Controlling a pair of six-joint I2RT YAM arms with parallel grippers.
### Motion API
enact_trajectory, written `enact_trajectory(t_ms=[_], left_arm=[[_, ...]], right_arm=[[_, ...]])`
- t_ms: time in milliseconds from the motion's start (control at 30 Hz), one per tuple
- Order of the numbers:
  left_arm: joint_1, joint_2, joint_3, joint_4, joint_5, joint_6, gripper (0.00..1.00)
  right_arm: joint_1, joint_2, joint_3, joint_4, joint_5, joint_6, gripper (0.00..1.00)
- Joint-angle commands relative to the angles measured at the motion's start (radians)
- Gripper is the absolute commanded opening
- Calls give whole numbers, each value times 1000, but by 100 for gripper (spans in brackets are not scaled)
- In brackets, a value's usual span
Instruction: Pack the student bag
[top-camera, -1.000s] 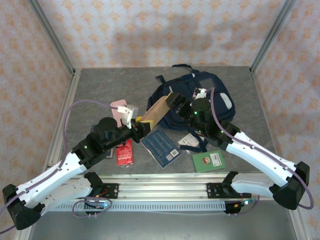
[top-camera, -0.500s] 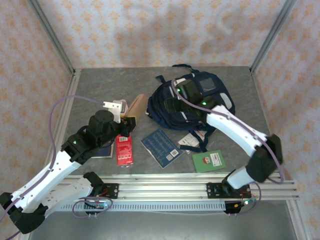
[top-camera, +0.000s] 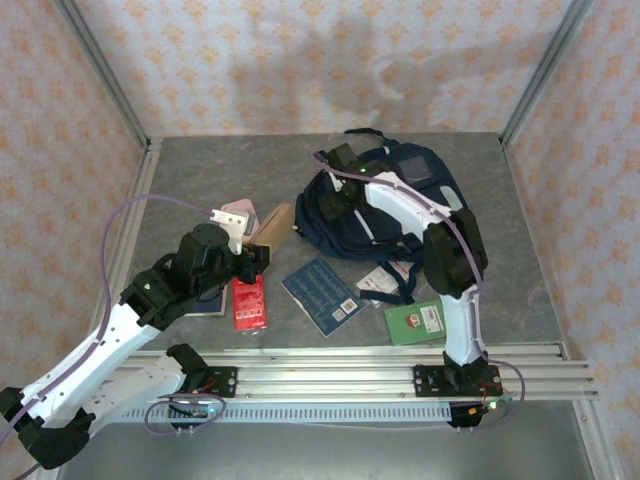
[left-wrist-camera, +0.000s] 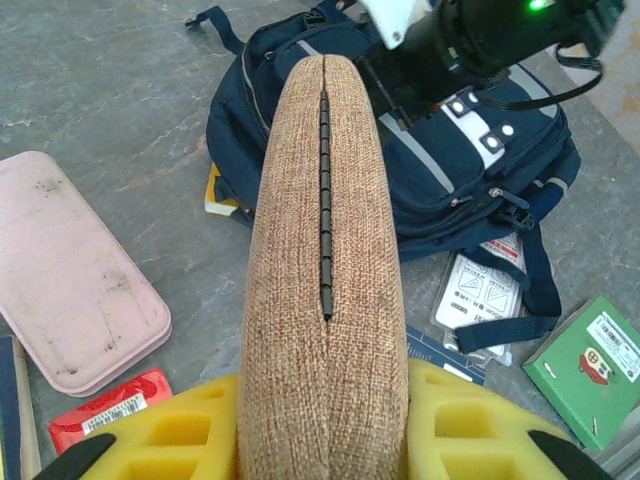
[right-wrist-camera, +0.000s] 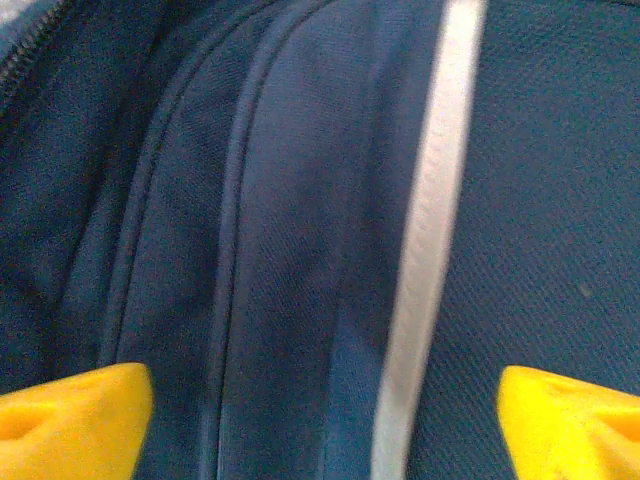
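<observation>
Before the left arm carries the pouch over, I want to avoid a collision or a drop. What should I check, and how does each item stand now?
1. Pouch grip: ok. The left gripper clamps the tan pouch, zipper up.
2. Right gripper free: ok. The right gripper is open over the student bag, holding nothing.
3. Bag compartment open: cannot tell. No opening shows.
4. Way into the bag: probably not ok. The right arm lies across the bag.
5. Table items packed: not ok. The pink case, red packet, blue booklet and green card lie outside the bag.
</observation>
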Motion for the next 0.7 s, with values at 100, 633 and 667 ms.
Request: enact_trajectory(t_ms=[100,633,667], left_arm=[[18,-8,14,13,21,12,21],[39,162,28,154,31,-197,18],[43,176,30,172,37,-210,18]], right_arm=[[-40,44,28,-58,-43,6,40],[-188,-326,-210,107,-434,-45,0],[-214,-346,-221,112,-487,-42,0]])
